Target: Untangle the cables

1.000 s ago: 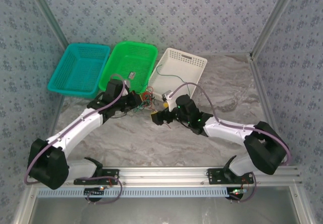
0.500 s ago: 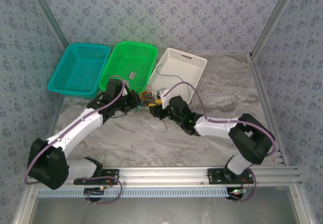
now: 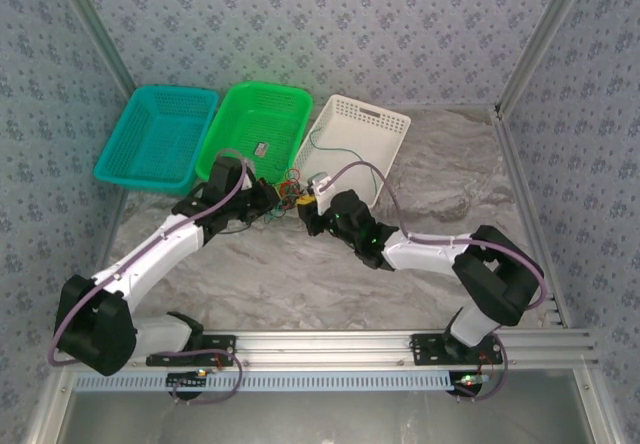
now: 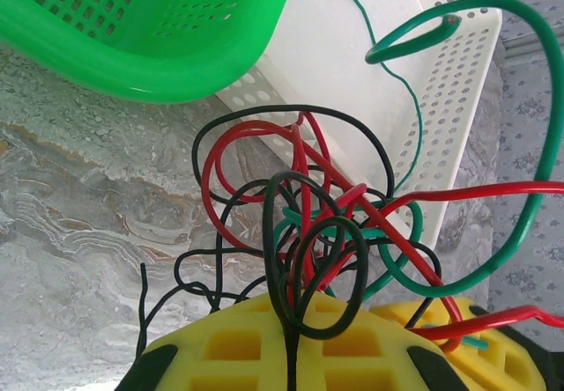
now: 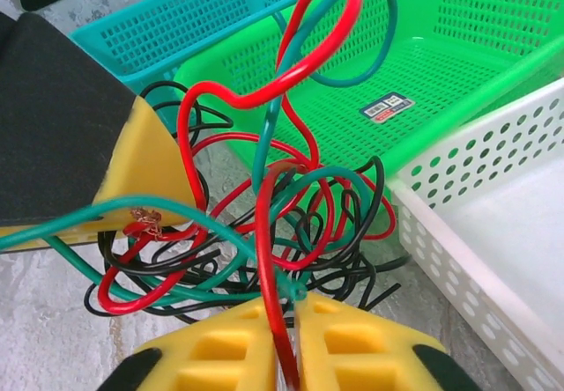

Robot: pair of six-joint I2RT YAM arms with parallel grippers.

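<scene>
Status: barely started, only one green wire is separated yet.

- Teal basket (image 3: 160,139), left of the green basket (image 3: 255,114): no cable in it.
- Green basket: no cable in it, just a small label (image 5: 386,106) on its floor.
- Left jaws: closed at that basket's near right corner, pinching a black cable (image 4: 269,250) that runs into the seam between the pads.
- Cables (image 3: 290,192): one knot, held off the counter (image 3: 300,274) just in front of that same corner. Red, green and black loops are all interlocked.
- Right jaws: closed on a red cable (image 5: 271,268), just right of the knot and facing the left jaws.
- White basket (image 3: 365,124), touching the green basket's right side: a thin green wire (image 3: 335,149) lies in it, free of the knot.

Left to do: pull every strand out, so essentially the whole job.

Counts: 3 baskets, one per colour. 1 knot. 3 cable colours, with thick and thin strands in green and black. Exact strand count unreadable.
</scene>
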